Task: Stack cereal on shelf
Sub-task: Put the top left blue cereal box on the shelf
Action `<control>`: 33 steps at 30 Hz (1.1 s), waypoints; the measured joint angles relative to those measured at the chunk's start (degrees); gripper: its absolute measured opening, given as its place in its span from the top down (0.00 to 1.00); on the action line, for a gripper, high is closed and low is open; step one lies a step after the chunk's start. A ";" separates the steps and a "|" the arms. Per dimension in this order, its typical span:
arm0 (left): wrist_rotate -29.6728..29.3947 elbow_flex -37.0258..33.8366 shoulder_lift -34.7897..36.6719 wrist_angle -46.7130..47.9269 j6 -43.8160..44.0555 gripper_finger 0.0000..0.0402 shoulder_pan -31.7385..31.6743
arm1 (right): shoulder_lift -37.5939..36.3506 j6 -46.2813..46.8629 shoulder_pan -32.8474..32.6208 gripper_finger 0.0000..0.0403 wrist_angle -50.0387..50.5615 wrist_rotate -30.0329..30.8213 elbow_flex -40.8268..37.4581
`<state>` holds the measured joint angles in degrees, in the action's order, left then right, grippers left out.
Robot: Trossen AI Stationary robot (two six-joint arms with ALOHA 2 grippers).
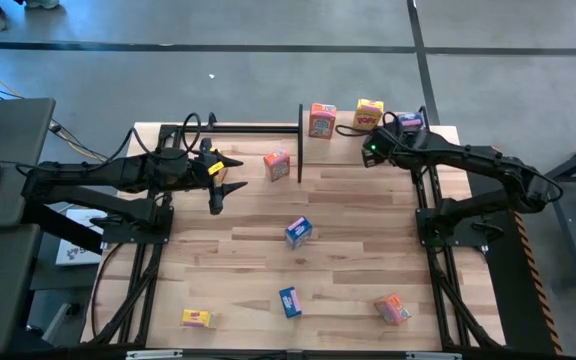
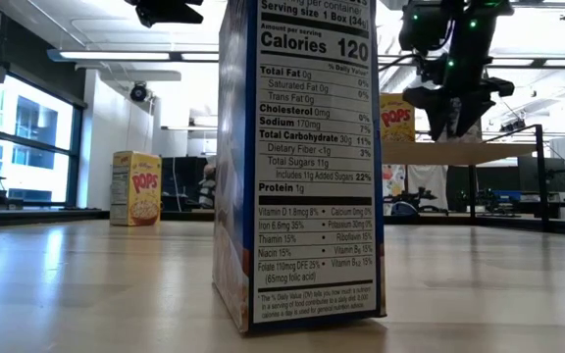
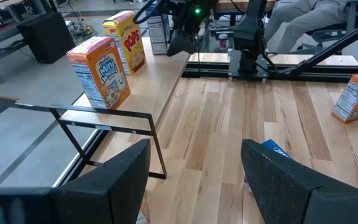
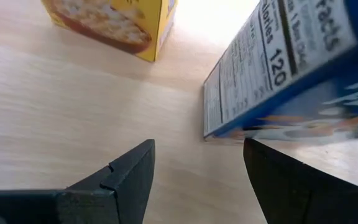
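One blue cereal box (image 2: pixel 302 167) fills the low view — top cropped

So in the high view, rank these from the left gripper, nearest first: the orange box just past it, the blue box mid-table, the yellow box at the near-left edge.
From the left gripper:
1. Orange box, just to its right, by the shelf's upright.
2. Blue box, mid-table.
3. Yellow box, at the table's near-left edge.

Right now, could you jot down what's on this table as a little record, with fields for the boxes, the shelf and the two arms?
Shelf: raised light wood board with black metal uprights, at the table's far edge.
On shelf: orange cereal box, yellow cereal box, blue cereal box.
On tabletop: five small boxes, scattered.
Left end effector: open, empty, beside the shelf.
Right end effector: open, empty, over the shelf near the blue box.
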<state>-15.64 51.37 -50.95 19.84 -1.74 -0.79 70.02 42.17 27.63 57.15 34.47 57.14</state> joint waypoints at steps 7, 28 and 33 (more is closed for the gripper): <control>-0.01 0.00 -0.01 0.00 0.01 0.39 0.00 | 0.00 -1.78 1.71 0.41 -0.18 1.28 0.00; 0.00 0.00 -0.01 0.00 0.04 0.39 -0.01 | 0.00 -3.88 4.01 0.41 -3.14 2.57 0.00; 0.00 0.00 -0.01 0.00 0.06 0.39 0.01 | 0.00 -4.46 5.07 0.41 -3.02 2.37 0.00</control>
<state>-15.64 51.37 -50.96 19.84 -1.68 -0.78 70.02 37.71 32.69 54.13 36.84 57.14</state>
